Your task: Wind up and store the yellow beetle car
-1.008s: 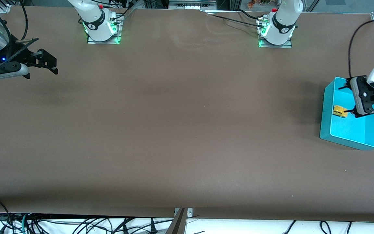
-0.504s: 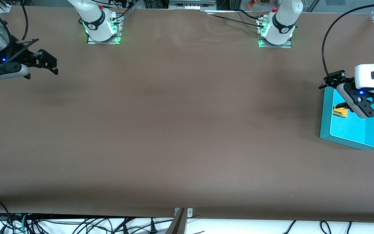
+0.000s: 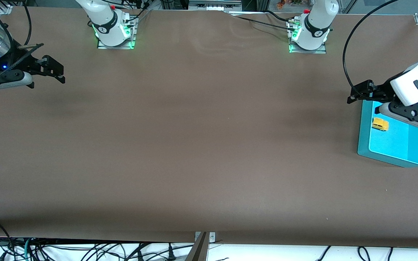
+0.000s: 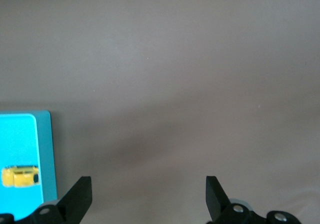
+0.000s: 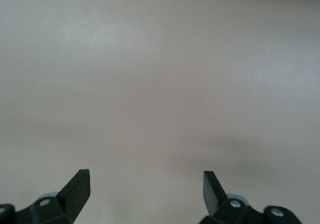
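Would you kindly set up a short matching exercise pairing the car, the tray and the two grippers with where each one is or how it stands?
Things:
1. car
2. tray
3. left gripper
4. right gripper

Places or states:
A. open, over bare table at the right arm's end
B. lying in the tray
C. on the table at the left arm's end
D. open, empty, over the tray's edge

Pairs: 1-B, 2-C, 3-D, 4-A

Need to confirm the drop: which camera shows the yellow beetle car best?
The front view: the yellow beetle car lies whole and unobstructed in the teal bin. The left wrist view catches it blurred at the frame's edge. The right wrist view shows only table.
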Controlling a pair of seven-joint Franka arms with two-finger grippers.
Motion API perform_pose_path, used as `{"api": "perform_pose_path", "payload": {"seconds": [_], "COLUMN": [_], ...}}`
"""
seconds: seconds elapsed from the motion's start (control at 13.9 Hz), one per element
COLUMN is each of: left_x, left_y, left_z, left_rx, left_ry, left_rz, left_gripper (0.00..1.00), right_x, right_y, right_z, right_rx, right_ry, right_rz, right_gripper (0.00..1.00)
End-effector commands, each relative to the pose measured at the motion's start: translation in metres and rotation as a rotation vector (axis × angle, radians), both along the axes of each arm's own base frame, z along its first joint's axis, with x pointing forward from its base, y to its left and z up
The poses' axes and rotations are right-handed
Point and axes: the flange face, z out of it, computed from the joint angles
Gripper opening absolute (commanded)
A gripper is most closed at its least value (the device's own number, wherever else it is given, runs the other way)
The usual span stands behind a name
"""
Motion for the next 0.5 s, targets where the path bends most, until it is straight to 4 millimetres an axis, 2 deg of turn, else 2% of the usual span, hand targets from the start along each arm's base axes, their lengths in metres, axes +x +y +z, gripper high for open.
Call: {"api": "perform_pose_path", "payload": {"seconds": [0.0, 0.07, 0.14, 0.43], "left_x": [0.001, 0.001, -0.001, -0.012], "left_y": [0.006, 0.007, -0.001, 0.0], "left_z": [0.031, 0.046, 0.05, 0.053], "left_rx": [0.059, 0.114, 0.16, 0.173], "left_ry": [-0.038, -0.07, -0.074, -0.019], "left_rz": [0.043, 0.037, 0.03, 0.21], "left_gripper": [1.0, 1.0, 1.0, 1.0], "right_x": [-0.002, -0.002, -0.002, -0.004], "right_y": [0.008, 0.009, 0.01, 0.014], "right_z": [0.005, 0.005, 0.005, 0.005], "right_rx": [0.018, 0.019, 0.019, 0.064], "right_ry": [-0.002, -0.004, -0.002, 0.006], "right_rz": [0.034, 0.035, 0.037, 0.046], "right_gripper": [1.0, 1.0, 1.0, 1.0]}}
